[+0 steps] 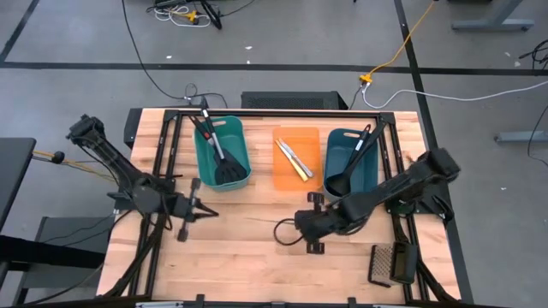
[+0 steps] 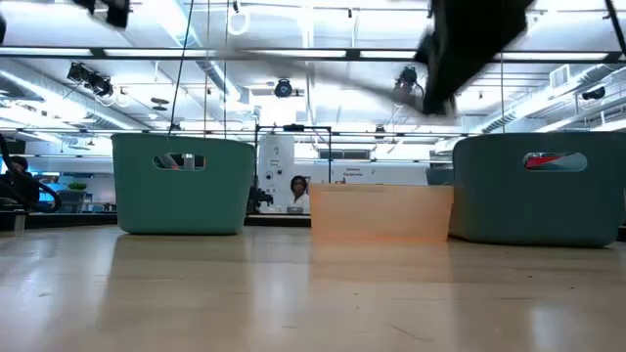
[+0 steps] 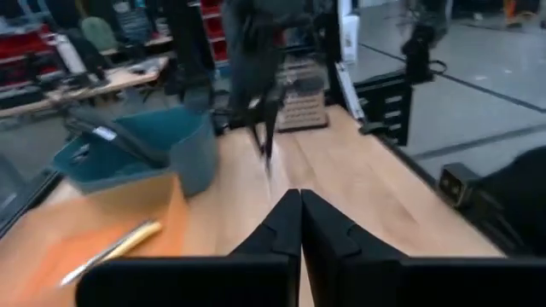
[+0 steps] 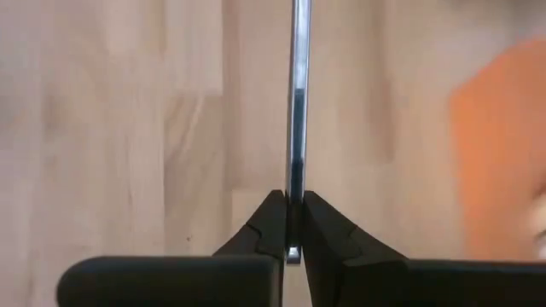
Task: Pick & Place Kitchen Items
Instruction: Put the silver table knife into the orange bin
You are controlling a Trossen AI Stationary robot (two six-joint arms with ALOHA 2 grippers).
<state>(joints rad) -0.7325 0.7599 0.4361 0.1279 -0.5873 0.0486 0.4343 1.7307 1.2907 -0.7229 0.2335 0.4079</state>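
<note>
Your right tool (image 4: 290, 223) pinches a slim silver knife (image 4: 297, 102) above the desk (image 1: 257, 265); your left tool (image 3: 299, 223) is pressed together, empty.

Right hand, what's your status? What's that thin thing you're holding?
Right hand shut on a slim silver knife, above bare table beside the orange tray. Left hand shut, empty, moving at table's left. Nothing in the way.

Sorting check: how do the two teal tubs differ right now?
The left teal tub holds black slotted spatulas; the right teal tub holds black ladles. The left tub's utensils have their heads at the near end, inside; the right tub's handles poke out over its far corner. Both flank the orange tray.
</note>
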